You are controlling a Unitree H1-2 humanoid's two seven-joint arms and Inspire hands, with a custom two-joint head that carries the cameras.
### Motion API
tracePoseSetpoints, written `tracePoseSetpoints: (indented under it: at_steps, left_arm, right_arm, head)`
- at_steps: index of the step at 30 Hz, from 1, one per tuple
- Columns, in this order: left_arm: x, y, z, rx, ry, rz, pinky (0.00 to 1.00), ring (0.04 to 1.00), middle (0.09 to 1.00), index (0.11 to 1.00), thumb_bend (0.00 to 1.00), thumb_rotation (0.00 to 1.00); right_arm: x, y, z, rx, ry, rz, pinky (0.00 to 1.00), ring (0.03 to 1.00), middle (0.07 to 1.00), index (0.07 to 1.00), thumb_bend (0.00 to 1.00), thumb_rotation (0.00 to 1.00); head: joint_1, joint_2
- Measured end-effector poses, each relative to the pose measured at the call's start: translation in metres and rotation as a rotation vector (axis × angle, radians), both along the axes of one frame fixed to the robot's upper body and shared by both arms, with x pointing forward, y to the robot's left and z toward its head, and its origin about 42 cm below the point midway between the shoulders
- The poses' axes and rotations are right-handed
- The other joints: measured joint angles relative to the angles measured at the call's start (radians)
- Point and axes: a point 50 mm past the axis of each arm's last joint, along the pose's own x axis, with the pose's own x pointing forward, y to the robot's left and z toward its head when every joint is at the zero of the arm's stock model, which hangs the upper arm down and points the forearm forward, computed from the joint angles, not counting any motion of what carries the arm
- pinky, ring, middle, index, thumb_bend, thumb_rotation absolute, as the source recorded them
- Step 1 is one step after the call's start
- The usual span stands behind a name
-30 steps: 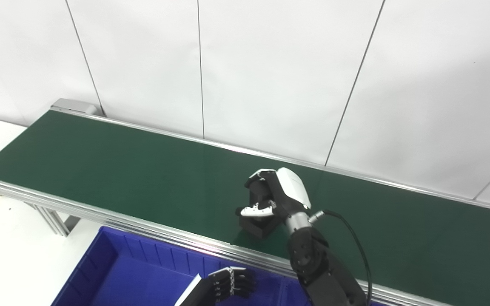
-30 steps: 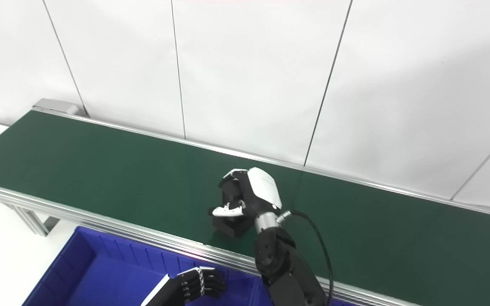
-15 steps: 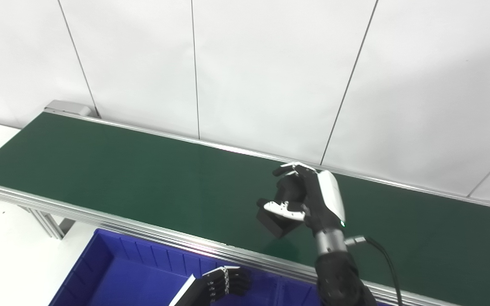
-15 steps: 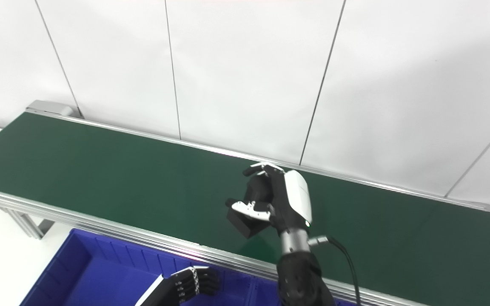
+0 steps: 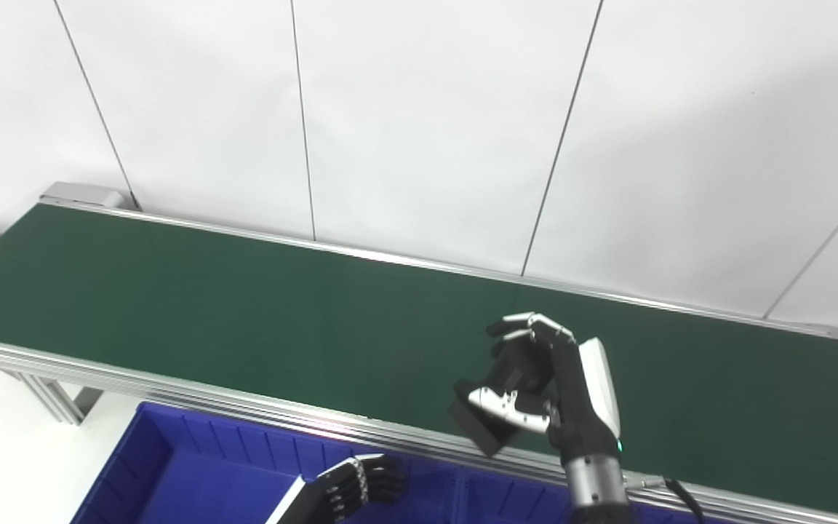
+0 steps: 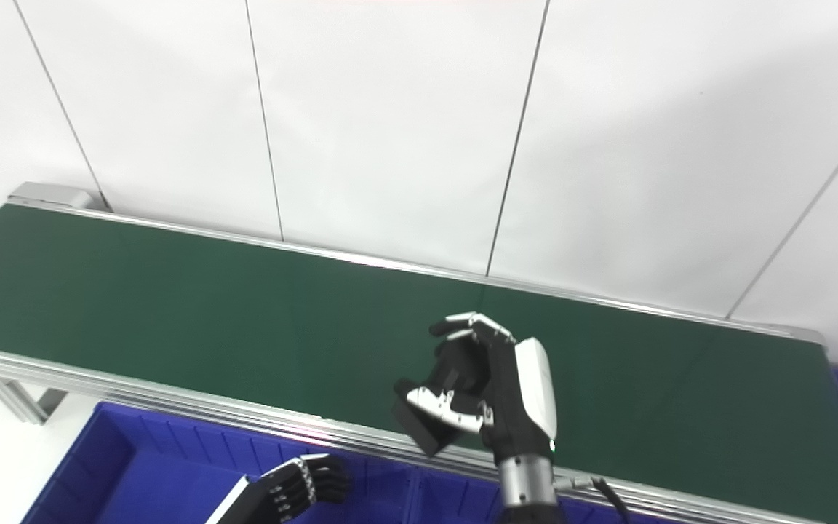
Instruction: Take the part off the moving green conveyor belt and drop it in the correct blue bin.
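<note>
While right hand [image 5: 557, 393] grips black part [image 5: 479, 429] | left hand [image 5: 357, 484] curled empty over blue bin [image 5: 193, 466]

Bright, even light fills both views. A soft grey shadow dims the wall panels [image 5: 717, 182] at right. Focus is sharp except for slight blur on the moving right arm and black part.

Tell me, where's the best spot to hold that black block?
Probably where the right hand has it: the black block is clamped across its upper end, thumb on the near face, fingers on the far face, approached from its right. The flat opposite faces suit that pinch.
</note>
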Motion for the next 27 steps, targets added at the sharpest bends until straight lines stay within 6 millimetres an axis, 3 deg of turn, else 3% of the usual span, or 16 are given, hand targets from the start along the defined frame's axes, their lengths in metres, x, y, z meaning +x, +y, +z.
tracePoseSetpoints:
  at_steps: [7,16,20,27]
  left_arm:
    - [-0.005,0.017,0.007,0.032,-0.025,0.003,0.72,0.735,0.738,0.749,0.87,0.18]
    - [-0.003,0.022,0.012,0.023,-0.045,0.011,0.73,0.739,0.740,0.741,0.88,0.19]
    - [-0.002,0.025,0.016,0.018,-0.060,0.012,0.72,0.741,0.741,0.738,0.89,0.20]
    - [0.000,0.027,0.020,0.006,-0.074,0.002,0.73,0.737,0.738,0.735,0.90,0.19]
  right_arm:
    - [-0.024,-0.014,-0.014,-0.022,0.063,-0.053,0.28,0.410,0.512,0.569,0.49,0.00]
    - [-0.054,-0.036,-0.042,-0.053,0.176,-0.101,0.29,0.411,0.512,0.560,0.49,0.00]
    - [-0.061,-0.042,-0.056,-0.066,0.229,-0.112,0.29,0.411,0.512,0.564,0.49,0.00]
    - [-0.064,-0.051,-0.078,-0.071,0.308,-0.134,0.31,0.411,0.507,0.562,0.49,0.00]
  head:
    - [-0.037,0.037]
    - [-0.066,0.089]
    - [-0.078,0.124]
    - [-0.086,0.150]
